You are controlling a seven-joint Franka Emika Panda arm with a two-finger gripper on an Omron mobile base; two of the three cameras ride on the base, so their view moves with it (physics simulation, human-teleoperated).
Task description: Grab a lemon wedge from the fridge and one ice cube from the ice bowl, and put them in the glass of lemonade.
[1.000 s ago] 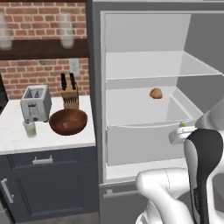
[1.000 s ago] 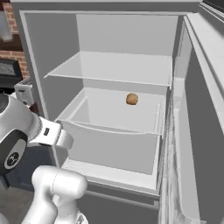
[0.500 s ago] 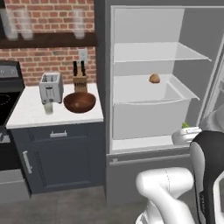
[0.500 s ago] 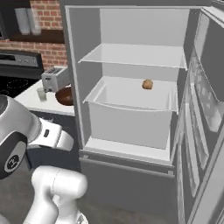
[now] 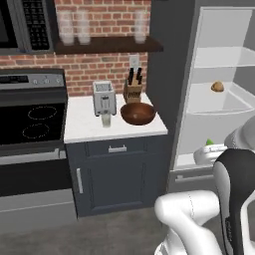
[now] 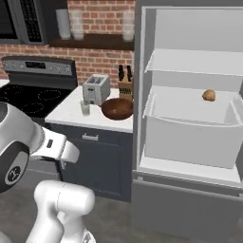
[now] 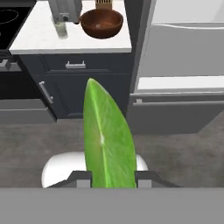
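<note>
In the hand view, the claw [image 7: 111,177] is clamped on the bright green, smooth-skinned lemon wedge [image 7: 107,135], which stands up between the two dark fingertips [image 7: 81,178] and hides much of the floor below. The left base view gives only a small green speck [image 5: 209,142] above the white wrist, probably the same wedge, though it is too small to be sure.

The tall dark-grey fridge [image 6: 137,61] with white shelves stands open; both base views show a brown roundish lump [image 6: 209,95] lying at the back of its white drawer, a part the hand view cuts off.

On the white counter [image 5: 84,130] beside the fridge sits the wide reddish-brown wooden ice bowl [image 5: 138,113], with a silver toaster [image 5: 104,97] and a wooden knife block [image 5: 132,89] behind it. The short clear glass of pale lemonade [image 5: 105,120] stands just in front of the toaster, near the bowl. A black stove [image 5: 30,122] adjoins the counter.
</note>
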